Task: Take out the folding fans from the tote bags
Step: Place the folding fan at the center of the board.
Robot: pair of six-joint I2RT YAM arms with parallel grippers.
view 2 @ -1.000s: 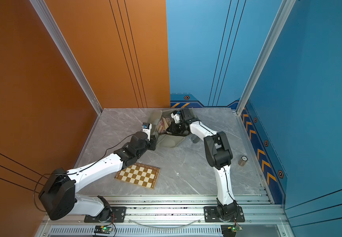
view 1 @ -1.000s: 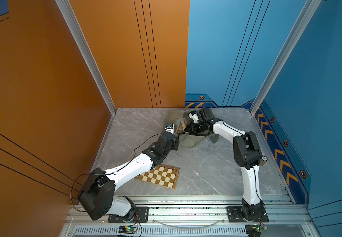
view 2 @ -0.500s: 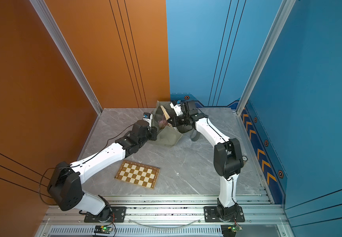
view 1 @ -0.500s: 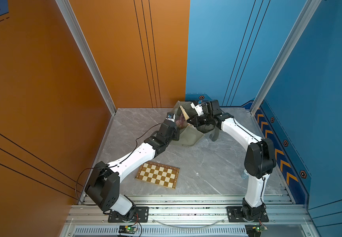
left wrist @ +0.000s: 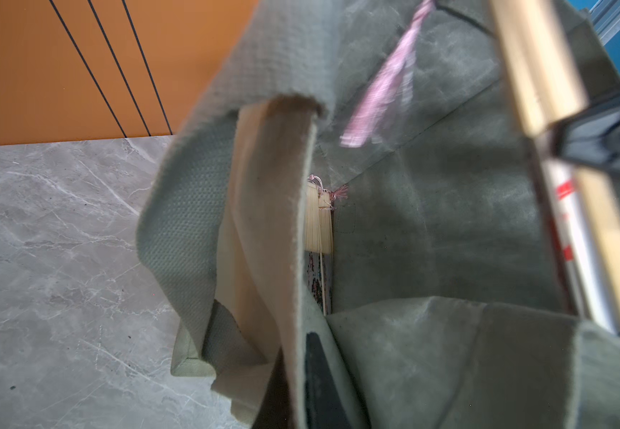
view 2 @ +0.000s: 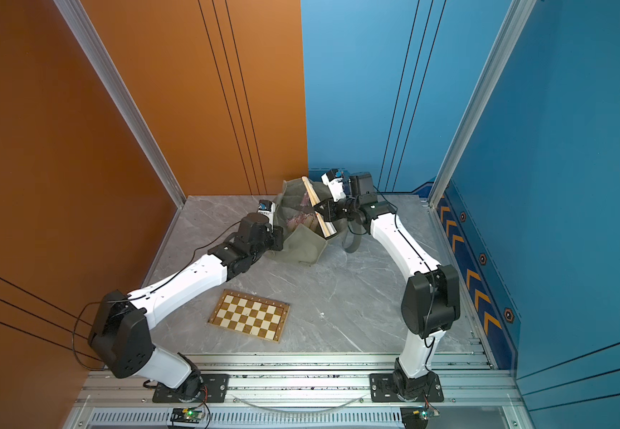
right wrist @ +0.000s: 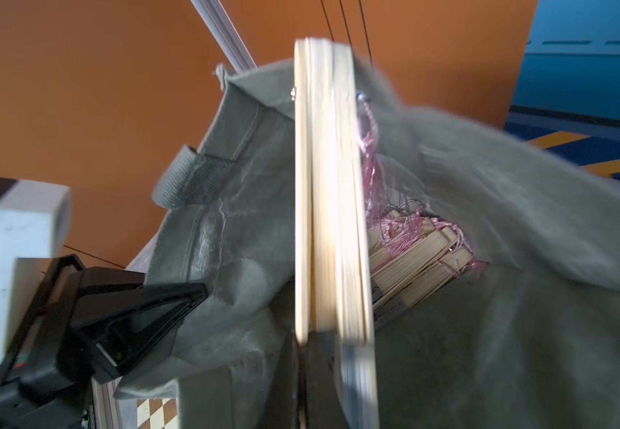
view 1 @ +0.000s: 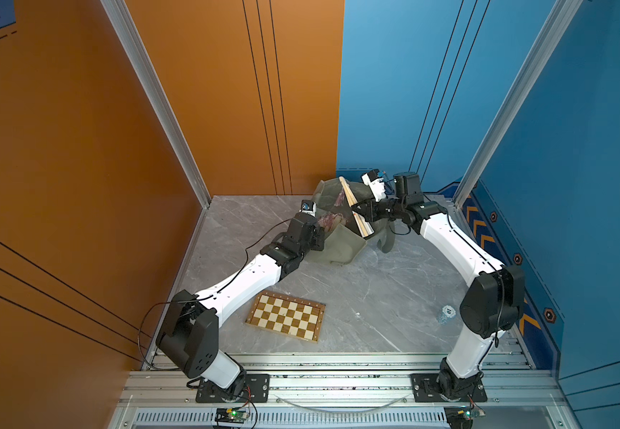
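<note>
The olive tote bag (view 1: 338, 247) (view 2: 302, 248) lies at the far middle of the table, its mouth pulled up. My left gripper (view 1: 322, 231) (view 2: 281, 234) (left wrist: 299, 356) is shut on the bag's rim. My right gripper (view 1: 361, 215) (view 2: 324, 215) (right wrist: 306, 345) is shut on a pale bamboo folding fan (view 1: 353, 208) (view 2: 316, 210) (right wrist: 330, 185), which slants up out of the bag's mouth. The fan's pink tassel (left wrist: 382, 96) hangs down. More folding fans (right wrist: 412, 260) (left wrist: 317, 223) lie inside the bag.
A brown-and-cream chessboard (view 1: 286, 315) (view 2: 249, 315) lies in front of the bag, near the left arm. A strap handle (view 1: 386, 239) trails to the bag's right. A small stack of round tokens (view 1: 447, 311) sits by the right arm. Orange and blue walls stand close behind the bag.
Both arms have stretched farther back and up. The bag's mouth has risen with the left gripper, and the right gripper has drawn the fan up out of it.
</note>
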